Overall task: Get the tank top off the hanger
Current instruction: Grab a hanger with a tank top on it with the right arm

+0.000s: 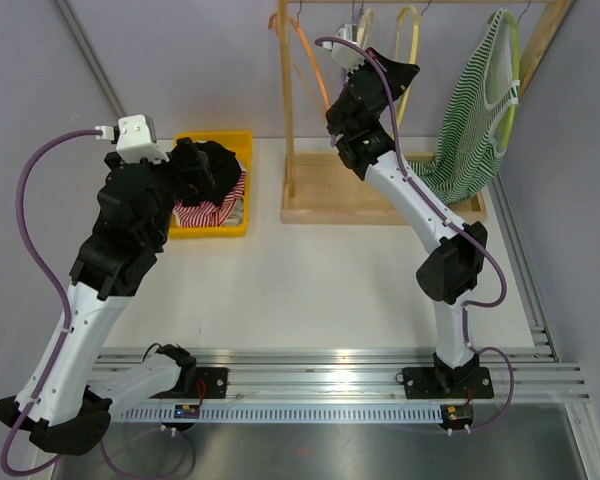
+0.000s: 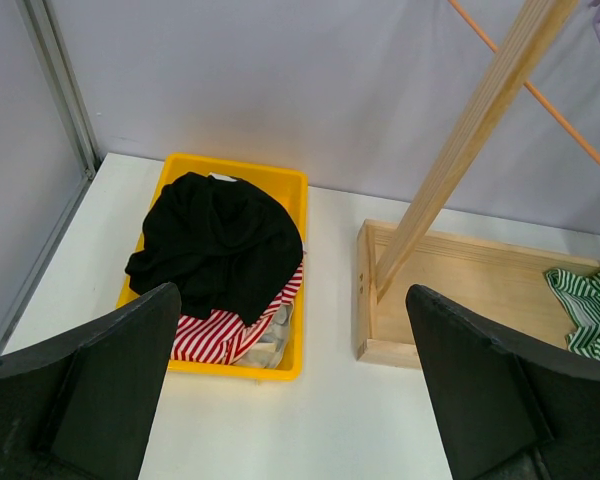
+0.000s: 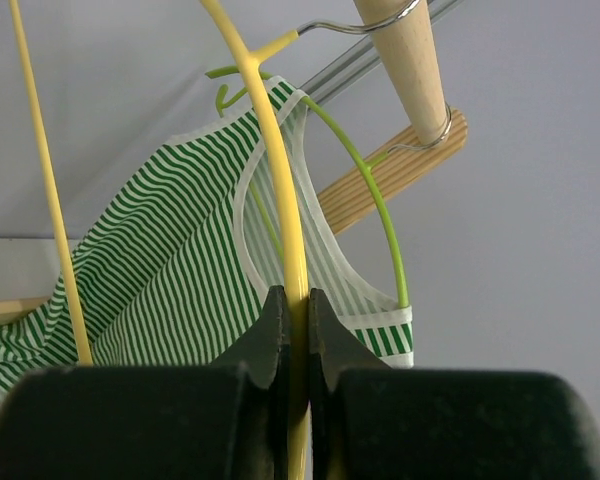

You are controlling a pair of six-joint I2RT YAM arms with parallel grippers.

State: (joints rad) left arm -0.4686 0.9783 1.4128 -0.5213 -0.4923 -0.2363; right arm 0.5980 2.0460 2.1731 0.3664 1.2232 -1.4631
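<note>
The green-and-white striped tank top (image 1: 475, 110) hangs on a green hanger (image 1: 512, 50) at the right end of the wooden rack, its hem trailing onto the rack's base. In the right wrist view the tank top (image 3: 170, 250) and green hanger (image 3: 375, 200) lie behind my fingers. My right gripper (image 3: 290, 310) is shut on an empty yellow hanger (image 3: 275, 170), one place left of the tank top; it shows high at the rack (image 1: 385, 70). My left gripper (image 2: 295, 390) is open and empty above the table beside the yellow bin (image 2: 240, 165).
The yellow bin (image 1: 215, 138) holds a black garment (image 2: 220, 240) over red-striped cloth. The rack's wooden base tray (image 1: 380, 210) sits at the back centre, with an upright post (image 1: 285, 100). An orange hanger (image 1: 305, 50) hangs at the rack's left. Grey walls close both sides.
</note>
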